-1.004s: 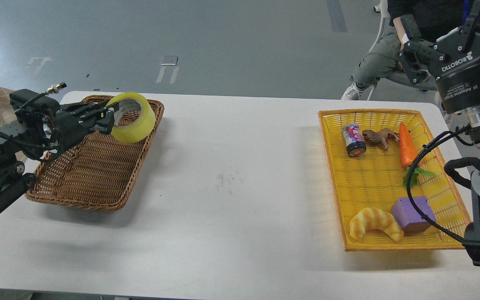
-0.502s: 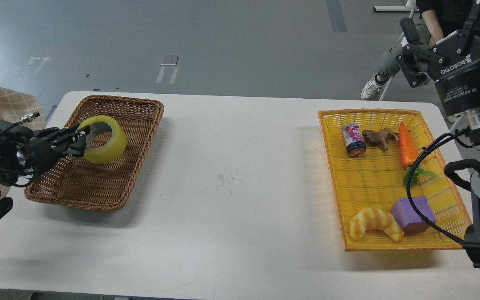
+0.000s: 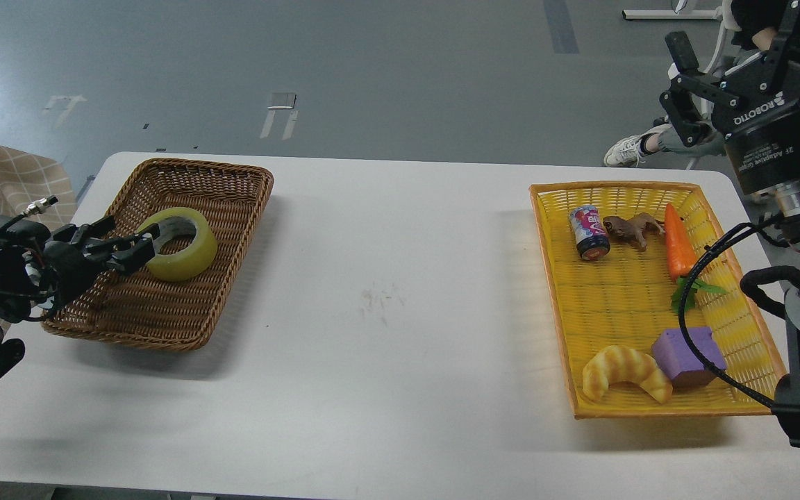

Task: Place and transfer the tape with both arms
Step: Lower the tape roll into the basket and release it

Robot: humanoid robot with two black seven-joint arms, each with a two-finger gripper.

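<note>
Tape [image 3: 179, 244] released by left pincer [image 3: 142, 251], fingers opened at ring wall nearest arm; roll lowered into brown wicker basket [image 3: 233, 182], apparently set down. Right pincer [image 3: 685, 90] raised well apart beyond yellow tray [image 3: 553, 292], fingers spread wide, nothing held, kept clear.

The white bench [image 3: 400, 333] lies bare between the brown wicker basket [image 3: 233, 208] and the yellow plastic tray [image 3: 622, 298]. Inside the basket, the yellow tape roll [image 3: 181, 246] and the left gripper [image 3: 129, 251] fill the middle. A soda can [image 3: 589, 232], carrot [image 3: 678, 243], croissant [image 3: 623, 373] and purple block [image 3: 688, 355] crowd the tray.
</note>
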